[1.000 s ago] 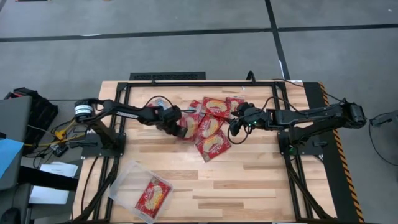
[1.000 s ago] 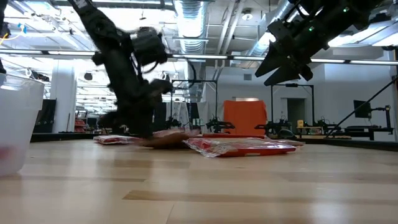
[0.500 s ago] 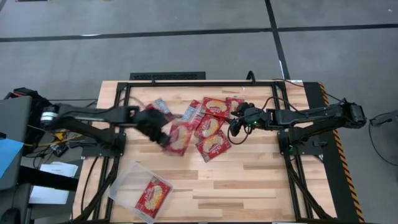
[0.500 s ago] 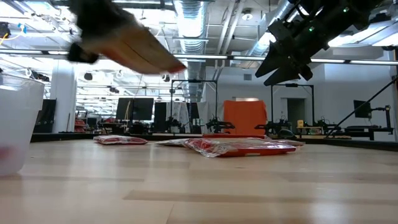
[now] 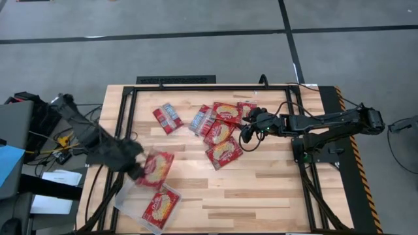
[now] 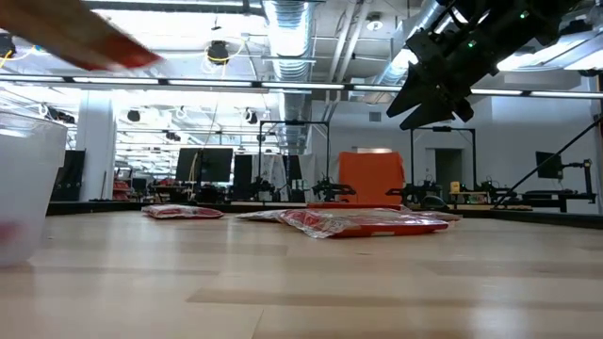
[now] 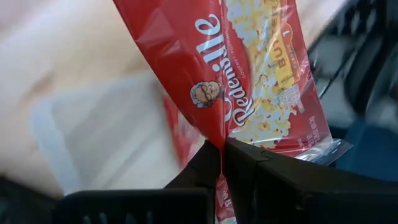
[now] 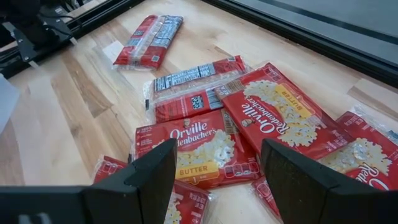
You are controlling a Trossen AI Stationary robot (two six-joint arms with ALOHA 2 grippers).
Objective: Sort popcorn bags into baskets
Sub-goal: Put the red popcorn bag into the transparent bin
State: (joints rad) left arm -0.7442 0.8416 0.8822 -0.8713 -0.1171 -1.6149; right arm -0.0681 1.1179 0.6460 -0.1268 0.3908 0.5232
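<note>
My left gripper [image 5: 137,168] [image 7: 222,146] is shut on a red popcorn bag [image 5: 155,168], held in the air over the far edge of the clear basket [image 5: 127,193] at the table's near left. That bag shows as a red blur [image 6: 104,42] in the low view. One bag [image 5: 161,204] lies flat in the basket. Several bags [image 5: 221,130] lie in a pile at the table's middle, and one [image 5: 168,118] lies apart to its left. My right gripper [image 5: 247,130] [image 8: 217,186] hangs open above the pile's right side, touching nothing. My left gripper pinches the bag between its two fingers at one edge [image 7: 219,138], on its printed face beside the popcorn picture. The rest of the bag stretches away beyond the fingertips. It is lifted clear and tilted, above the basket.
A black frame [image 5: 196,87] runs along the table's far side and down past both arm bases. Bare wood lies along the near side to the right of the basket [image 5: 274,196]. The basket's wall [image 6: 24,188] stands at the low view's left edge.
My left gripper, shut on a bag from the pile's left side, has risen and swung toward the table's left and near edges, ending over the basket. The bag has been lifted clear of the pile. My right gripper has kept still.
</note>
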